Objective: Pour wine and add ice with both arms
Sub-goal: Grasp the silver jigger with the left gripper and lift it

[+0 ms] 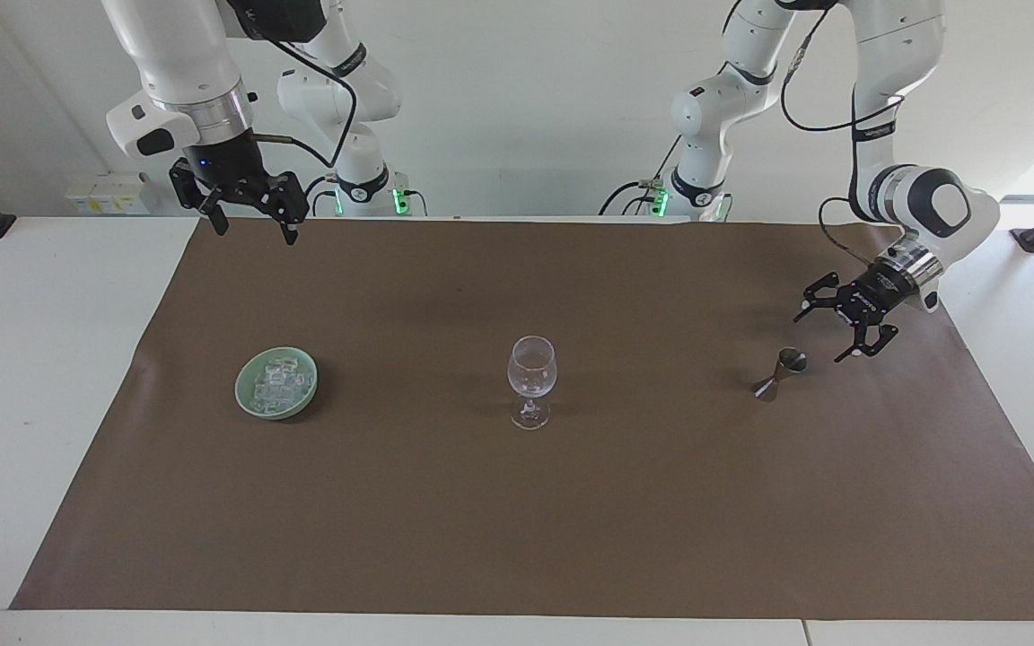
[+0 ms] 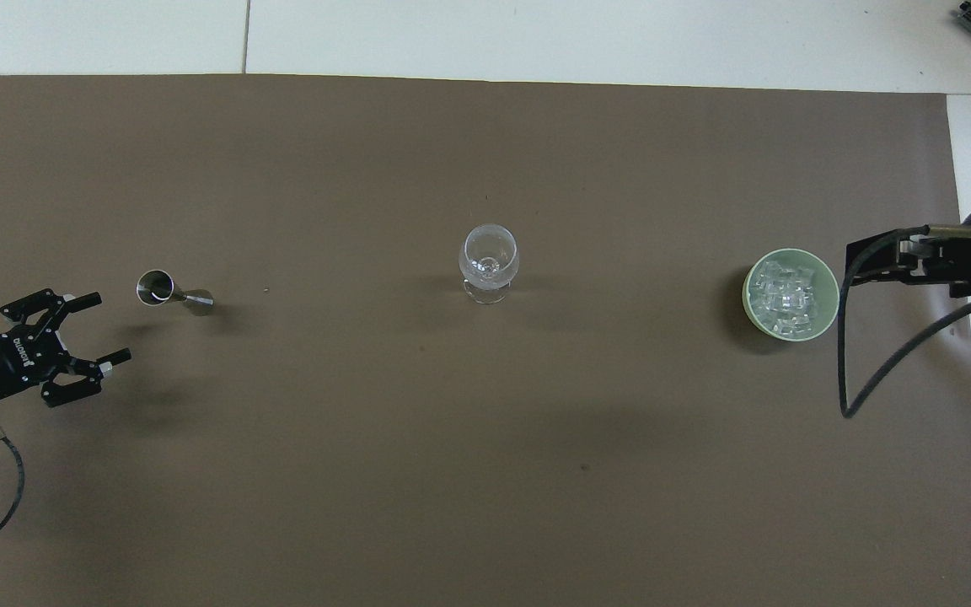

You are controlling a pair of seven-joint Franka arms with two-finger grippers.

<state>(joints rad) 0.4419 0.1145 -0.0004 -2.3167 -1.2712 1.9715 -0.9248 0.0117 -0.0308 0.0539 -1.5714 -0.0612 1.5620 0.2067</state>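
Left pincer (image 1: pixel 827 332), wide open and empty, hangs beside the upright steel hourglass jigger (image 1: pixel 781 373); right pincer (image 1: pixel 252 224) waits open. Heaped clear ice cubes (image 1: pixel 277 380) fill the green bowl (image 1: pixel 244 397); the stemmed glass (image 1: pixel 531 380) stands between.

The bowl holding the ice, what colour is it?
Pale green; the bowl shows best in the overhead view.

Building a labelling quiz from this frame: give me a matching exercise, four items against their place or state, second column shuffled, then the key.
Column one:
1. clear stemmed wine glass
2. small clear ice cubes
3. small steel hourglass-shaped jigger
4. right gripper

Column two:
A. heaped in the pale green round bowl
B. upright at the middle of the brown mat
C. raised, jaws open, waiting
D. beside the open left gripper

Pairs: 1-B, 2-A, 3-D, 4-C
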